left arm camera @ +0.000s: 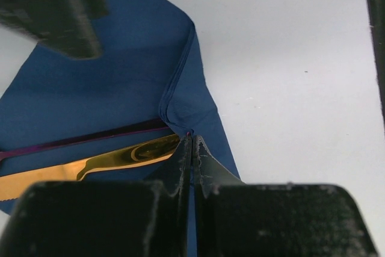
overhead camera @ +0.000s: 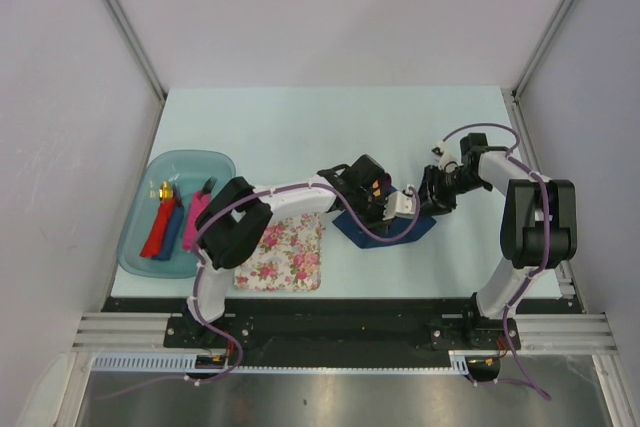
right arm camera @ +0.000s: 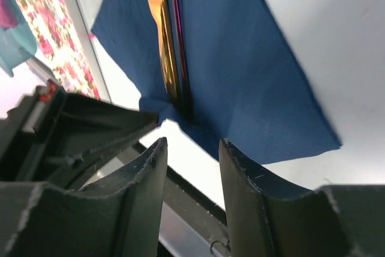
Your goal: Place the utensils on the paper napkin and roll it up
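So, left gripper (left arm camera: 191,141) pinched shut on raised fold of paper napkin (left arm camera: 90,88). Gold utensil (left arm camera: 120,157) and purple spoon (left arm camera: 90,139) side by side on napkin, just left of tips. Right gripper (right arm camera: 192,145) spread apart, empty, near napkin edge. Arms hide utensils in top view, which shows teal tray (overhead camera: 195,169) at desk's (overhead camera: 300,127) left.
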{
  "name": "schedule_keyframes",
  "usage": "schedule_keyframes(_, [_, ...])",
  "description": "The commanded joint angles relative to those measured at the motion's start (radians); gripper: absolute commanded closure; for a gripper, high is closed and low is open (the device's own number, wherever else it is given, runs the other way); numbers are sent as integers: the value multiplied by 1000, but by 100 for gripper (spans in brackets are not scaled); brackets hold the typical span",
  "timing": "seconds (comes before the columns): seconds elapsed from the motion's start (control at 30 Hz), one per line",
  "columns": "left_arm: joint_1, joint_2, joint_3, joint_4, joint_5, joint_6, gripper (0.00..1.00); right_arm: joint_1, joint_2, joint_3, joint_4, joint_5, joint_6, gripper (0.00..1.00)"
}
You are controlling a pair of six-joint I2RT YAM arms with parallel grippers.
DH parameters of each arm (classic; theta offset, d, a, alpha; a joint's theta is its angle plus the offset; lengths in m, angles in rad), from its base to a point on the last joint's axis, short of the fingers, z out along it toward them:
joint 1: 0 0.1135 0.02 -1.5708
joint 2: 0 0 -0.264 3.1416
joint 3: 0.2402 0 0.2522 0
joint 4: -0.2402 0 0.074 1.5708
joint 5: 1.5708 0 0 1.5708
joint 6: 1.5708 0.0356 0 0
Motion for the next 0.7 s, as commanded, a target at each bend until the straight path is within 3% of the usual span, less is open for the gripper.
schedule_keyframes(0.0, [15,13,47,54,-3,-24,96,4,5,-32,-25,-52,-41,57])
schedule_keyframes(0.47, [26,45,58,77,-28,-25,89,92,56,-55,-19,-15,-70,55])
schedule_keyframes(0.67, [37,51,63,99,-25,-80,78,109,85,-70,-2,17,-85,56])
